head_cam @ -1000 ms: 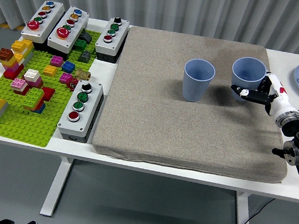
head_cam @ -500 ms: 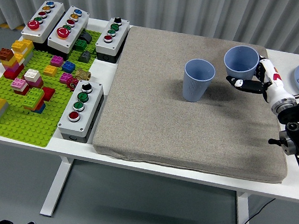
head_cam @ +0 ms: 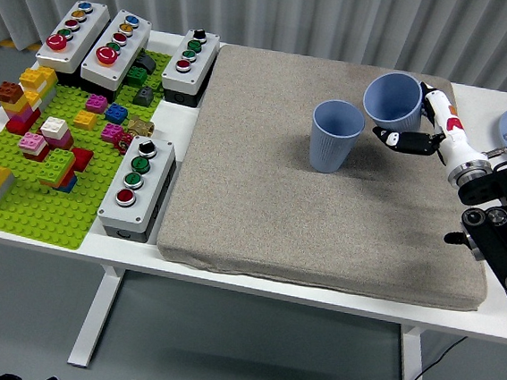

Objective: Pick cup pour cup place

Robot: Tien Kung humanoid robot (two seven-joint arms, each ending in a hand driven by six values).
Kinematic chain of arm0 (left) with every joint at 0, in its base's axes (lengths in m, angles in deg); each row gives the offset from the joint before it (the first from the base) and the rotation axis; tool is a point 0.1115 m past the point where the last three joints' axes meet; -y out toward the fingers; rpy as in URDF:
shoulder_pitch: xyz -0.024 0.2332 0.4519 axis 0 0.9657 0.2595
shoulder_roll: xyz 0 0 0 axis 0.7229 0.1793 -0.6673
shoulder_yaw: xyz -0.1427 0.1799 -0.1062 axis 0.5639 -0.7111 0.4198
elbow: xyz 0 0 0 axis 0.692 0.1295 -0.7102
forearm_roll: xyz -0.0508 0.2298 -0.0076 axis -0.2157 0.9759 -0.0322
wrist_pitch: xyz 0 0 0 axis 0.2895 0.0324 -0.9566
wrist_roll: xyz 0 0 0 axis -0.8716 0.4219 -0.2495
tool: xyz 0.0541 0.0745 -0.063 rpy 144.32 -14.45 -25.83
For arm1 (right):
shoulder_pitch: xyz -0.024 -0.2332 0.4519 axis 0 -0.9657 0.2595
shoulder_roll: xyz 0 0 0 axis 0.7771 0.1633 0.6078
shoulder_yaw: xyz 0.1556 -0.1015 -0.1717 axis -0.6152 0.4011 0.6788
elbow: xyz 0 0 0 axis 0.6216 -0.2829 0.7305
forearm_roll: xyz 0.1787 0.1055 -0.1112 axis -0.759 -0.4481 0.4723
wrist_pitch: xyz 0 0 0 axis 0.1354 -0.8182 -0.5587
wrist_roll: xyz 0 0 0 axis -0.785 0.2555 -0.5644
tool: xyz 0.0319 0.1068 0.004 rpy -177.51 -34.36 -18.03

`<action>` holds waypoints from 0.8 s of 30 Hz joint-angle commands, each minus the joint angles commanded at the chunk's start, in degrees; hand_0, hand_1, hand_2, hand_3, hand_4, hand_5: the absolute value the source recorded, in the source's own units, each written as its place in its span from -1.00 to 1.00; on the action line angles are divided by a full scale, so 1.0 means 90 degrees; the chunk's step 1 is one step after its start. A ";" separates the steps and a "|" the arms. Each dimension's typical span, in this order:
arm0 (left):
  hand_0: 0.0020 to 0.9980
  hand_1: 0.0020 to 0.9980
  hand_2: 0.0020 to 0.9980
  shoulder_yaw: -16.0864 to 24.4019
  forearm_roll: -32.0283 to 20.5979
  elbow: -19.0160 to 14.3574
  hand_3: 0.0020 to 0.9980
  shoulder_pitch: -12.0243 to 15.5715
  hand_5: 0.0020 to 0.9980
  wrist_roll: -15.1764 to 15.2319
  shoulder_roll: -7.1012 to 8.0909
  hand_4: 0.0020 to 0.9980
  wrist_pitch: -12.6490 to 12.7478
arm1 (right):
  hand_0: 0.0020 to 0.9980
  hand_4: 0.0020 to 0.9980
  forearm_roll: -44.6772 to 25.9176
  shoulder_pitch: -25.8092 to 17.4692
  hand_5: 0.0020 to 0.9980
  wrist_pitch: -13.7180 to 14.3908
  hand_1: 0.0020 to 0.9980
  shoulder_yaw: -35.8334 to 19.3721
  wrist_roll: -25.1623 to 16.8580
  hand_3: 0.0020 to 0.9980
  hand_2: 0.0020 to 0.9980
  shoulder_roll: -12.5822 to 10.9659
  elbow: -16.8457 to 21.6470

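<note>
My right hand (head_cam: 421,130) has its fingers (head_cam: 400,139) wrapped round the side wall of a blue cup (head_cam: 393,99), which hangs lifted and tilted left in the upper right of the frame. It looks light, thin-walled and a little slick, so I judge a grip round the middle safer than one at the rim. A second cup (head_cam: 336,136) stands upright on the mat (head_cam: 263,182), just lower left of the one I hold.
</note>
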 joint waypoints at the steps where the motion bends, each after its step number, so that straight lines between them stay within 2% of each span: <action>1: 0.54 0.51 0.62 0.0001 -0.0003 0.0000 0.30 -0.0005 0.94 0.0001 -0.0001 0.00 0.0002 | 0.64 0.39 0.0095 0.0006 -0.99 0.0015 0.36 0.0004 -0.0010 0.36 0.17 0.0004 0.0016; 12: 0.54 0.51 0.62 0.0001 -0.0011 0.0000 0.30 -0.0024 0.94 0.0002 0.0004 0.00 -0.0001 | 0.64 0.37 0.0832 0.0047 -0.99 0.0157 0.37 0.0028 -0.0072 0.36 0.18 0.0030 0.0086; 24: 0.54 0.51 0.62 0.0010 -0.0008 0.0000 0.30 -0.0036 0.94 0.0000 0.0003 0.00 -0.0001 | 0.64 0.37 0.1288 0.0087 -0.99 0.0303 0.37 0.0135 -0.0169 0.36 0.18 0.0060 0.0075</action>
